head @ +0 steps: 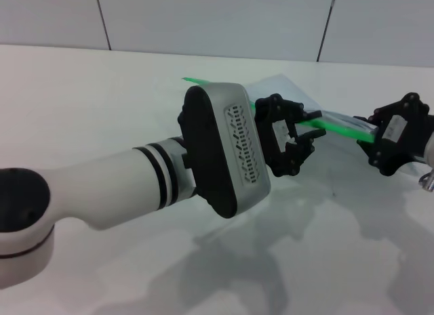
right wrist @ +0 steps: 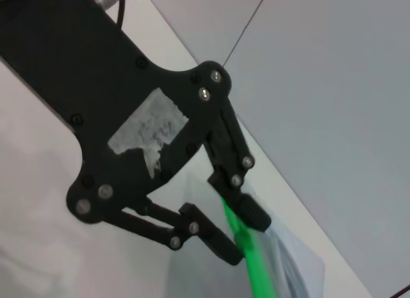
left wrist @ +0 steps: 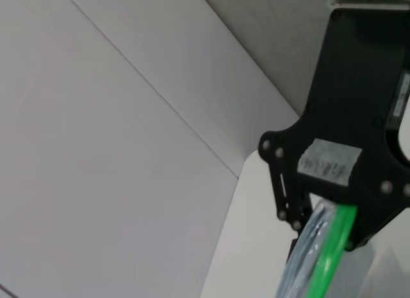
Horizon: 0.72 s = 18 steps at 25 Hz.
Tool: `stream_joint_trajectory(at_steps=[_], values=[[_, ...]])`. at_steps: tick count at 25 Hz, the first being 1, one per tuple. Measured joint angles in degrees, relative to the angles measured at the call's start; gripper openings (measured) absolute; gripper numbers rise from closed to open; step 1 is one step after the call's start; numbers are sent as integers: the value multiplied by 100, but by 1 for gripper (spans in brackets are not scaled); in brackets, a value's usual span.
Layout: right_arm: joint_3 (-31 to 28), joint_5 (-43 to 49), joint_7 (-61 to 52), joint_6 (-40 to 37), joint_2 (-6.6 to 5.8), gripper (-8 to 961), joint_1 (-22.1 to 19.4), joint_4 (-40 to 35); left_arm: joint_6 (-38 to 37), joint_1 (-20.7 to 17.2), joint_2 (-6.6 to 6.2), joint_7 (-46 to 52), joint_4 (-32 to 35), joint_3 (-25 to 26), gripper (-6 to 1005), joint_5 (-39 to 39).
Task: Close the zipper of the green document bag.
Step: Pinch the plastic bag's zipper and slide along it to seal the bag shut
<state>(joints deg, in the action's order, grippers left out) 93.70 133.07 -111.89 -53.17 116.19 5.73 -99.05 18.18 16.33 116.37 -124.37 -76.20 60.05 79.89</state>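
My left pincer [head: 293, 135] is open and my right pincer [head: 375, 140] grips the zipper [head: 339, 127] of the green document bag [head: 288, 91], lifted above the table [head: 81, 105]. Slider unseen, so I cannot judge how much remains unzipped.

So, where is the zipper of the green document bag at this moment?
In the head view the zipper runs across the right half of the table, lifted between the two arms: the left pincer is open around its middle, the right pincer holds its right end.

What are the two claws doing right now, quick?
Left gripper: open around the green zipper strip.
Right gripper: closed on the same strip, at the bag end.
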Motion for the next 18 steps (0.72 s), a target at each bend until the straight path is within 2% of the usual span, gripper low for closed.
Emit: stream_joint_trajectory(at_steps=[7, 12, 18], values=[[10, 0, 0, 0, 0, 53, 34, 26, -9, 111, 4, -1, 144, -42, 236, -1], [9, 0, 0, -1, 0, 52, 49, 44, -9, 157, 3, 0, 203, -55, 143, -1], [8, 0, 0, 0, 2, 53, 51, 50, -286, 152, 1, -144, 218, -219, 129, -1]])
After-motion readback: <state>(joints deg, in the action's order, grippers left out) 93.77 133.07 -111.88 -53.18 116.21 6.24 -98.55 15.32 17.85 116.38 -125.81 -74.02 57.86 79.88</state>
